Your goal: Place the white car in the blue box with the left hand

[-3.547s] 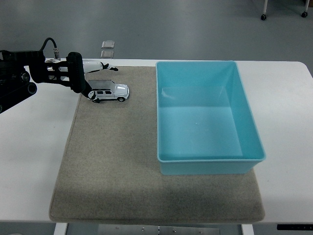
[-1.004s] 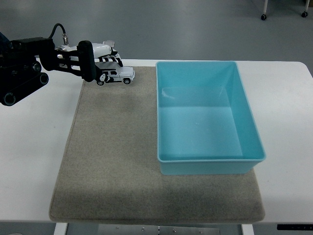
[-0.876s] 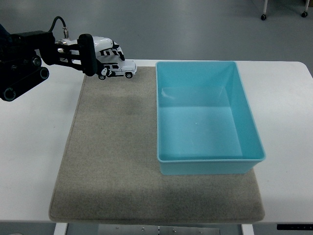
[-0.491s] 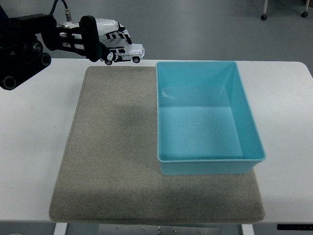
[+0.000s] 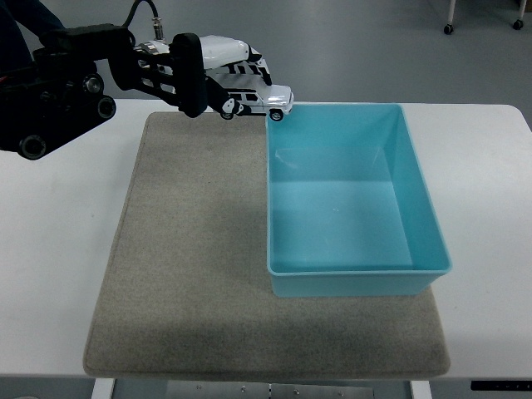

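My fingers [image 5: 237, 60] gripping white car [image 5: 259, 100], lifted at box [image 5: 353, 199] far-left corner. Carry inward past rim, lower, release gently.

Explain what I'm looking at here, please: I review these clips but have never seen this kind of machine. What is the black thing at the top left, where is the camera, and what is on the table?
The camera sits high on the robot's own side, looking forward and down over a white table. The black thing is the robot's left arm, reaching in from the picture's left edge. It ends in the left hand, which has two fingers. That hand is closed on a white car, a small toy, held in the air at the far left corner of the blue box. The car's front end shows just over the box's rim. The box is an open, empty plastic bin. It sits on a grey mat that covers the middle of the table. The right arm does not show.
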You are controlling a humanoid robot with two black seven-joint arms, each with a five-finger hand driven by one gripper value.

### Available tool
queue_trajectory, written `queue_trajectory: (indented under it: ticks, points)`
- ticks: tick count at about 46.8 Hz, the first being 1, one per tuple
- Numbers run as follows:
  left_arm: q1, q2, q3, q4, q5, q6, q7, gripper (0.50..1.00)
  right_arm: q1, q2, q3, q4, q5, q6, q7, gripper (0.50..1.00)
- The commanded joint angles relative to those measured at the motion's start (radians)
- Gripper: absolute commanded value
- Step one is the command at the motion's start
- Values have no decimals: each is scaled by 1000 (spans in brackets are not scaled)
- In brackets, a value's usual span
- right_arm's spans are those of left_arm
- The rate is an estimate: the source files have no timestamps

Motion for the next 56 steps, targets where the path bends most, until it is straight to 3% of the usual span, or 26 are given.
queue_trajectory:
  ticks: [1, 26, 30, 39, 45, 51, 54, 56]
  points:
    - [0, -22, -1, -17, 0, 1, 0, 538, 0, 0, 0, 0, 0, 0, 0, 936]
    - [16, -149, 2, -17, 3, 4, 0, 548, 0, 0, 0, 0, -1, 0, 0, 936]
    - [16, -161, 4, -15, 5, 4, 2, 580, 0, 0, 0, 0, -1, 0, 0, 936]
    - [32, -189, 15, -1, 5, 4, 2, 589, 0, 0, 0, 0, 0, 0, 0, 936]
    - [54, -200, 18, 12, 6, 4, 2, 675, 0, 0, 0, 0, 0, 0, 0, 936]
    - [71, -200, 18, 11, 6, 4, 3, 793, 0, 0, 0, 0, 0, 0, 0, 936]
    - [77, -200, 18, 11, 5, 4, 3, 906, 0, 0, 0, 0, 0, 0, 0, 936]
    - [78, -200, 16, 11, 3, 4, 2, 938, 0, 0, 2, 0, 0, 0, 0, 936]
